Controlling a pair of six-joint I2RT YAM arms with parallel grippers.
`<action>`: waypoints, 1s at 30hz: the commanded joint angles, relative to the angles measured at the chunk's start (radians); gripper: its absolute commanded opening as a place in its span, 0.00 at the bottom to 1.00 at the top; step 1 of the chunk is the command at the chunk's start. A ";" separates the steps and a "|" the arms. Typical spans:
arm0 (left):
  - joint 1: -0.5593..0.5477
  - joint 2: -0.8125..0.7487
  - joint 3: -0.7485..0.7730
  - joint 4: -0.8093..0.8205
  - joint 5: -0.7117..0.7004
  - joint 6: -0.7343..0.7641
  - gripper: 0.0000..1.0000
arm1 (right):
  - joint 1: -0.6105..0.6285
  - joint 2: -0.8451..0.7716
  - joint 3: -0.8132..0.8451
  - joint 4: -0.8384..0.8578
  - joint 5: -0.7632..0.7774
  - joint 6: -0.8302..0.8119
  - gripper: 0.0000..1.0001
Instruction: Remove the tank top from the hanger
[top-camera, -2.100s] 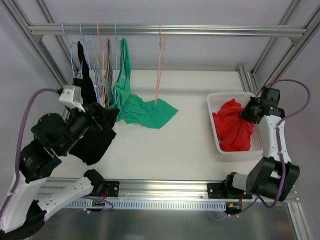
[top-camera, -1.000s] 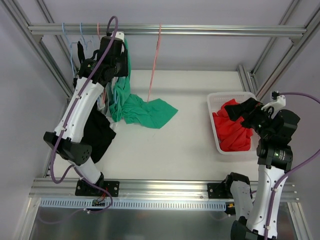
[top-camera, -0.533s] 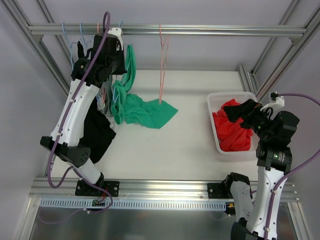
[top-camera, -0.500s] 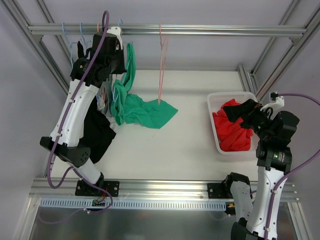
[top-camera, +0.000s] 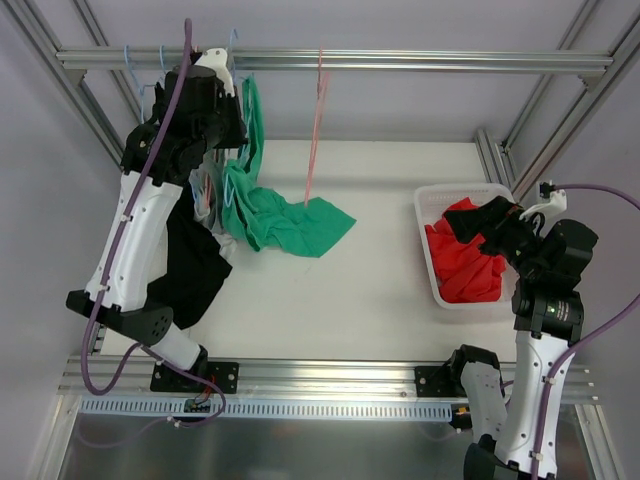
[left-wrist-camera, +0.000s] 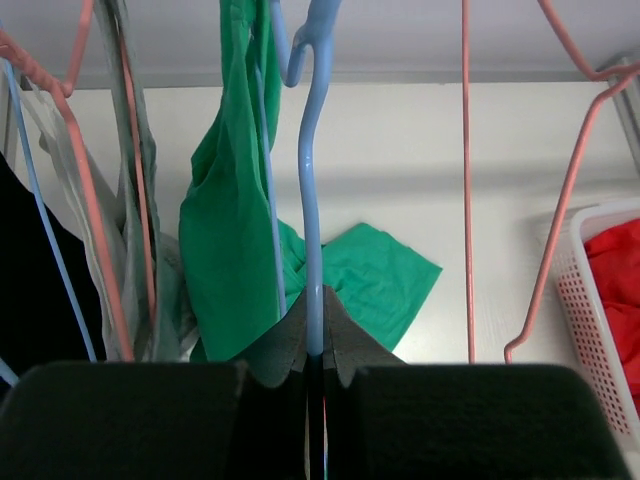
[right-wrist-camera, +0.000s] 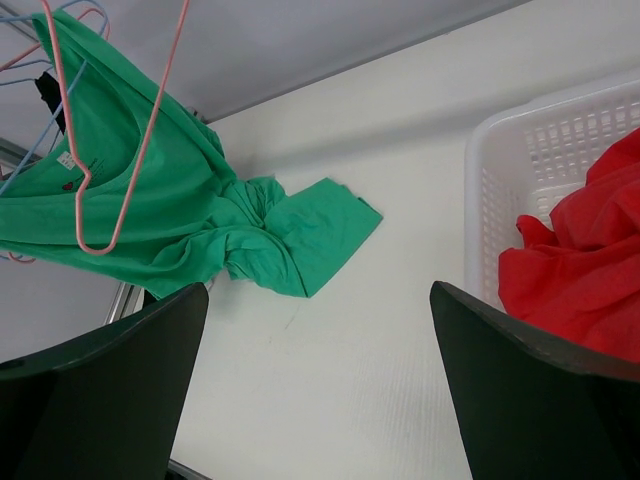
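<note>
Barely started: my left jaws are clamped on the blue hanger (left-wrist-camera: 311, 250), the green tank top (top-camera: 280, 220) still hangs there, trailing onto the desk (top-camera: 350, 290), and my right jaws are wide open and empty.

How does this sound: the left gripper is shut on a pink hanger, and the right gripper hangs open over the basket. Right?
Not quite. The left gripper is shut on the blue hanger, not a pink one; the left wrist view shows it. The right gripper does hang open over the basket.
</note>
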 joint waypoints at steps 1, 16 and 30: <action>-0.002 -0.106 -0.016 0.110 0.056 -0.020 0.00 | 0.009 0.012 -0.002 0.053 -0.029 0.010 0.99; -0.147 -0.479 -0.500 0.190 0.200 -0.090 0.00 | 0.072 0.013 -0.050 0.223 -0.317 0.030 0.99; -0.264 -1.100 -1.136 0.222 0.393 -0.251 0.00 | 0.647 -0.018 -0.450 0.642 -0.114 0.020 0.99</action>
